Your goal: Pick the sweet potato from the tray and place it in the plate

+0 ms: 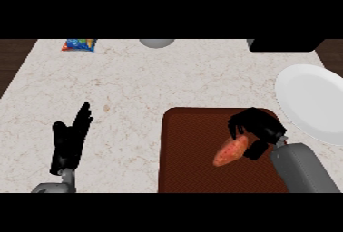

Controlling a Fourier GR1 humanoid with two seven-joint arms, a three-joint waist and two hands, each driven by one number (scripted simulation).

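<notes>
An orange sweet potato lies over the dark brown tray at the lower right of the counter. My right hand is curled round the potato's upper end, fingers and thumb bent on either side of it. The white plate sits at the right edge, just beyond the tray's far right corner. My left hand rests open at the lower left, fingers pointing up, away from both tray and plate.
A colourful snack bag lies at the far left of the counter. A grey round object sits at the far middle edge, and a black box at the far right.
</notes>
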